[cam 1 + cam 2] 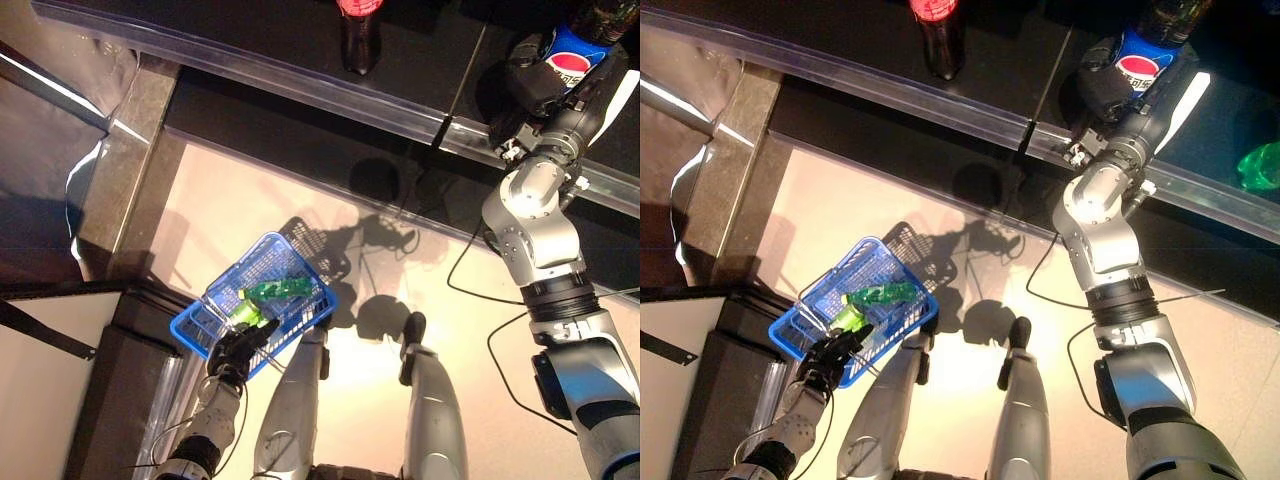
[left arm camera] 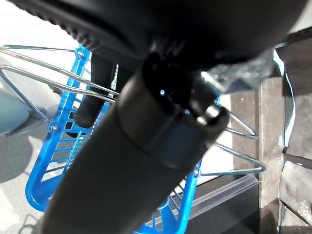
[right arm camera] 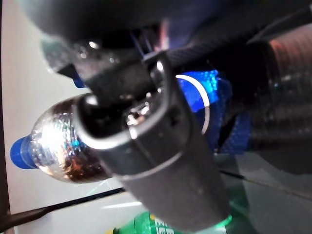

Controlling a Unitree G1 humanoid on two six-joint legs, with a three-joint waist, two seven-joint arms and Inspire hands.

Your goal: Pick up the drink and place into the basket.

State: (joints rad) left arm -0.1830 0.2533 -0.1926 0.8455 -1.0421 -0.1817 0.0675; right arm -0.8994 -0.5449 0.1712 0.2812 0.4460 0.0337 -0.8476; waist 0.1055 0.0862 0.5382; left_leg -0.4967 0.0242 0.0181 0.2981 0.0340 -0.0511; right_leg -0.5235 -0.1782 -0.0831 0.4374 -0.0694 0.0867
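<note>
A dark cola bottle with a blue label [image 1: 572, 56] and a blue cap stands at the back right on the dark shelf. My right hand [image 1: 533, 86] reaches up to it, and its fingers and thumb are curled round the bottle. The right wrist view shows the bottle [image 3: 53, 141] behind my thumb [image 3: 161, 161]. My left hand [image 1: 238, 350] is shut on the wire handles [image 2: 39, 78] of the blue basket [image 1: 200, 325], which hangs low at the left. Green bottles [image 1: 275, 290] lie in the basket.
A dark bottle with a red label [image 1: 358, 35] stands further left on the shelf. A green bottle [image 1: 1262, 165] stands on the shelf at the right. A clear rail [image 1: 300, 85] runs along the shelf's front edge. A dark cabinet [image 1: 110, 400] stands at the lower left.
</note>
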